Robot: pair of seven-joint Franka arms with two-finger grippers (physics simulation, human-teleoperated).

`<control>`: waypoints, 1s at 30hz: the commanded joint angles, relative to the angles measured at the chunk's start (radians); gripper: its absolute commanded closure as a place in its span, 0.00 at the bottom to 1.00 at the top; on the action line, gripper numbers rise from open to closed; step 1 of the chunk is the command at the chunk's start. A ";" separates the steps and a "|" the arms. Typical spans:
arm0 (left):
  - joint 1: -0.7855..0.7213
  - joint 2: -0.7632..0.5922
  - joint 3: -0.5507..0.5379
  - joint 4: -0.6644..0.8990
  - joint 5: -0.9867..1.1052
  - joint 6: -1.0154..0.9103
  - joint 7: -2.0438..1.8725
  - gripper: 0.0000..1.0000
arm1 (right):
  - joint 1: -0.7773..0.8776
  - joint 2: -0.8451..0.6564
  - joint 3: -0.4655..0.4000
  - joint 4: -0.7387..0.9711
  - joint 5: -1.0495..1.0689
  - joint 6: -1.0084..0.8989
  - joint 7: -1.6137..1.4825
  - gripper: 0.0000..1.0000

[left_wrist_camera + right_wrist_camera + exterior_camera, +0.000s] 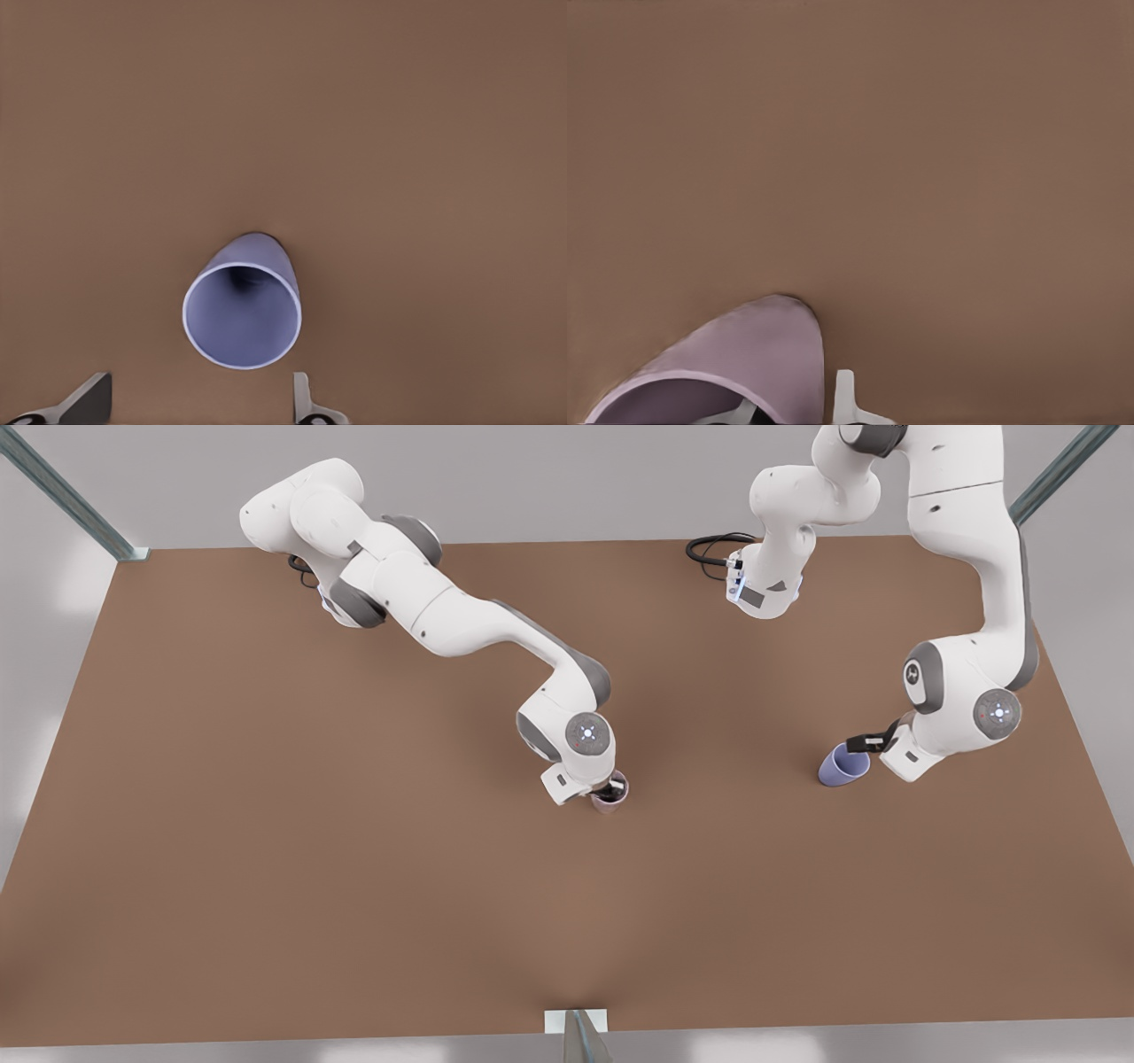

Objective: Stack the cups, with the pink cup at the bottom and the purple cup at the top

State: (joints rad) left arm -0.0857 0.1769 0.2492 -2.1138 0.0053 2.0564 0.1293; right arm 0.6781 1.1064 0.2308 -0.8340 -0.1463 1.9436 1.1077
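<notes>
The purple cup (843, 765) (242, 314) stands upright on the brown table (266, 824) at the front view's right, its mouth facing up. My left gripper (861, 742) (199, 405) is open just short of the rim, with one finger on either side. The pink cup (610, 792) (757, 354) stands near the table's middle. My right gripper (609, 786) (793, 409) is open and straddles the cup's wall. One of its fingers (847, 397) is outside the cup and the other is inside it.
The table top is plain brown. A metal bracket (576, 1027) sits at its near edge and frame posts (71, 496) stand at the far corners. A black cable (713, 545) loops near the base of the arm at the front view's right.
</notes>
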 commanded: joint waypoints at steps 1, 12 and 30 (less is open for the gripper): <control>0.000 0.001 0.009 -0.023 0.001 0.116 0.009 0.00 | 0.000 0.004 -0.001 0.001 -0.001 0.028 0.238 0.57; 0.001 0.041 0.065 -0.101 0.001 0.218 0.012 0.00 | 0.003 -0.016 -0.013 -0.002 0.008 -0.011 0.227 0.55; 0.003 0.128 0.064 -0.101 -0.067 0.229 0.012 0.36 | -0.819 -0.907 -0.051 -0.519 0.080 -0.603 -1.140 0.00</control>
State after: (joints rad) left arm -0.0833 0.3052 0.3127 -2.2154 -0.0586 2.2826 0.1423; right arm -0.1623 0.1929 0.1832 -1.3829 -0.0711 1.5726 0.8568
